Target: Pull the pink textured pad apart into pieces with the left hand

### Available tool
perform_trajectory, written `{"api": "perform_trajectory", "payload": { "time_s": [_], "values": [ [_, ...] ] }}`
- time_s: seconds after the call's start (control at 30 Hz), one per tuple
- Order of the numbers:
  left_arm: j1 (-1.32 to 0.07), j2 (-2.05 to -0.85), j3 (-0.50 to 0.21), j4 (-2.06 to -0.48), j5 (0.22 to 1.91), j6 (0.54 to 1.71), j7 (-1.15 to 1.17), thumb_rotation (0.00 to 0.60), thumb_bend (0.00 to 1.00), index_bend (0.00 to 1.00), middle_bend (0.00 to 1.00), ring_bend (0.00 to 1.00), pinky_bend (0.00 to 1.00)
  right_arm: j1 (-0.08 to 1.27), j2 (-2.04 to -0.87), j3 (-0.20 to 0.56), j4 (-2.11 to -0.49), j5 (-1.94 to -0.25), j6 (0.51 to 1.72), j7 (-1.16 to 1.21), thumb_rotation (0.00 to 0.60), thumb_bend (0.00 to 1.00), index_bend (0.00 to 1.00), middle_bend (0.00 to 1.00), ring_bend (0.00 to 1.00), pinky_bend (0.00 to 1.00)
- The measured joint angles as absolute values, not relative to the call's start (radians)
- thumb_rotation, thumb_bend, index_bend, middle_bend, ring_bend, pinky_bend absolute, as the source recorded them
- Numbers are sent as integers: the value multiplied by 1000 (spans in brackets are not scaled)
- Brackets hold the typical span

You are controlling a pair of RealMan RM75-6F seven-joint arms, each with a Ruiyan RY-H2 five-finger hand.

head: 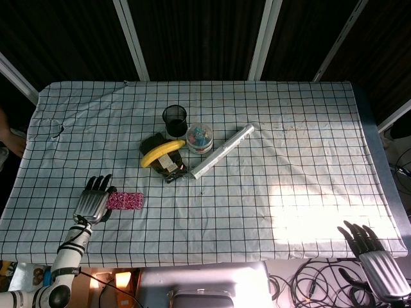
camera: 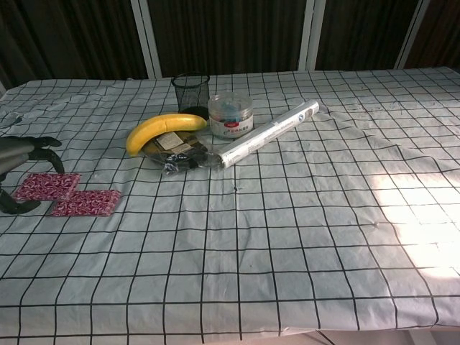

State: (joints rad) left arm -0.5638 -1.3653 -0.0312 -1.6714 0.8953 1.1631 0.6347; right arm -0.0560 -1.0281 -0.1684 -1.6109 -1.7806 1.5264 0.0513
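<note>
Checked surface (head: 308, 128) seen from the head and chest cameras. The pink textured pad (camera: 68, 195) lies at the near left of the surface, showing in the chest view as two flat pieces side by side: a left piece (camera: 47, 186) lifted off the surface and a right piece (camera: 87, 203) still lying on it, their adjoining corners touching or just overlapping. The left hand (head: 92, 201) is carrying the left piece away above the surface, fingers pointing away from the robot and curled down over it; in the chest view its dark fingertips (camera: 44, 142) arch above that piece, with the thumb low beside it. The right hand (head: 376, 253) hangs off the near right edge of the surface, fingers apart and holding nothing.

Centre group, well apart from the pad: a banana (head: 162, 153) lying on a dark packet (head: 168, 165), a black mesh cup (head: 174, 121) behind them, a round clear tub (head: 200, 138) just right of the cup, and a long white roll (head: 223, 151) angled from near left to far right.
</note>
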Motion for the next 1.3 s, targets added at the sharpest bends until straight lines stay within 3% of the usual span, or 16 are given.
{"api": "perform_trajectory", "payload": {
  "time_s": [0.2, 0.4, 0.63, 0.73, 0.8, 1.07, 1.3],
  "values": [
    [-508, -1323, 7, -1659, 922, 1185, 592, 600, 366, 426, 0, 0, 0, -57, -1035, -170, -1614, -1783, 1522, 33, 600, 198, 0, 0, 0, 0],
    [-484, -1335, 17, -1561, 926, 1136, 518, 600, 365, 409, 0, 0, 0, -54, -1042, -171, -1617, -1783, 1510, 16, 600, 199, 0, 0, 0, 0],
    [-472, -1370, 17, -1485, 930, 1083, 479, 600, 366, 255, 0, 0, 0, -52, -1042, -172, -1619, -1783, 1508, 19, 600, 198, 0, 0, 0, 0],
    [-470, -1373, 16, -1481, 930, 1079, 476, 600, 365, 96, 0, 0, 0, -52, -1041, -172, -1618, -1782, 1510, 21, 600, 198, 0, 0, 0, 0],
    [-469, -1375, 14, -1477, 928, 1070, 475, 600, 357, 52, 0, 0, 0, -53, -1040, -172, -1618, -1782, 1512, 25, 600, 199, 0, 0, 0, 0],
    [-470, -1340, -2, -1570, 876, 1082, 531, 600, 338, 43, 0, 0, 0, -56, -1035, -173, -1613, -1785, 1523, 39, 600, 198, 0, 0, 0, 0],
    [-483, -1344, -21, -1599, 972, 1091, 497, 600, 336, 93, 0, 0, 0, -55, -1035, -174, -1614, -1785, 1521, 40, 600, 198, 0, 0, 0, 0]
  ]
}}
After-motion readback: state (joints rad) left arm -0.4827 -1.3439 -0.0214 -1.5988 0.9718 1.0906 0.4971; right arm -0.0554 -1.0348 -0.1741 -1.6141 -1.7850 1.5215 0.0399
